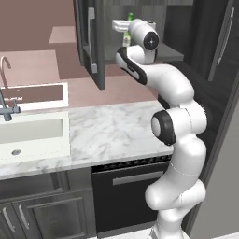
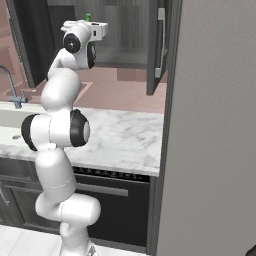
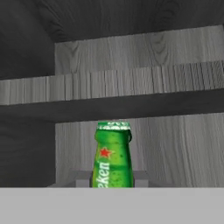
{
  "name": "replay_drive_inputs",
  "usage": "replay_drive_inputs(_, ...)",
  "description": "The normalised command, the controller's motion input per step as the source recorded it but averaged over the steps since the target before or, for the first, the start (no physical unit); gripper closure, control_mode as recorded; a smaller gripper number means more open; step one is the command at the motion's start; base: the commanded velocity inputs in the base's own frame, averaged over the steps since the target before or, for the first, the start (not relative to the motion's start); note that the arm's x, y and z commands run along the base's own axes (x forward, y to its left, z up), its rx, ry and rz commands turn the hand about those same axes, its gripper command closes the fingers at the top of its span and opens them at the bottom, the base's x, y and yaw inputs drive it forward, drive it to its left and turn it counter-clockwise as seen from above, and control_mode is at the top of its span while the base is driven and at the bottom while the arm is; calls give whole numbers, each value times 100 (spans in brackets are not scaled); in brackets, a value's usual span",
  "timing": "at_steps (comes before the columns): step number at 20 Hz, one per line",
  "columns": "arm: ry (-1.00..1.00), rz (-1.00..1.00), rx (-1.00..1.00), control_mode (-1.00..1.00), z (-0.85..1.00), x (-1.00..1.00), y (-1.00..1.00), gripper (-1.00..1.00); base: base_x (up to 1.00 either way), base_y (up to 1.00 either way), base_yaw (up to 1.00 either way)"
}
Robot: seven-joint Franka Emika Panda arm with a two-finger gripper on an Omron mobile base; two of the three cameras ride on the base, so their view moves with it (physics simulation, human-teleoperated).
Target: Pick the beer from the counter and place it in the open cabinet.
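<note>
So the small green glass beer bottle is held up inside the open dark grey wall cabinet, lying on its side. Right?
Not quite: the small green glass beer bottle stands upright, neck up, as the hand view shows. It is up inside the open dark grey wall cabinet.

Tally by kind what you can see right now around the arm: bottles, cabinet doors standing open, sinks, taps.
Bottles: 1, the green beer at the gripper, inside the cabinet
Open cabinet doors: 2
Sinks: 1
Taps: 1
Total: 5
</note>
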Motion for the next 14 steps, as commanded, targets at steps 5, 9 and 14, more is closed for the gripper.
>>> replay_drive_inputs(5,2,0,-13,-100,-8,2,8,100,0,0,0)
replay_drive_inputs(9,0,0,-1,-100,0,0,0,100,0,0,0)
replay_drive_inputs(14,0,0,0,-100,0,16,0,100,0,0,0)
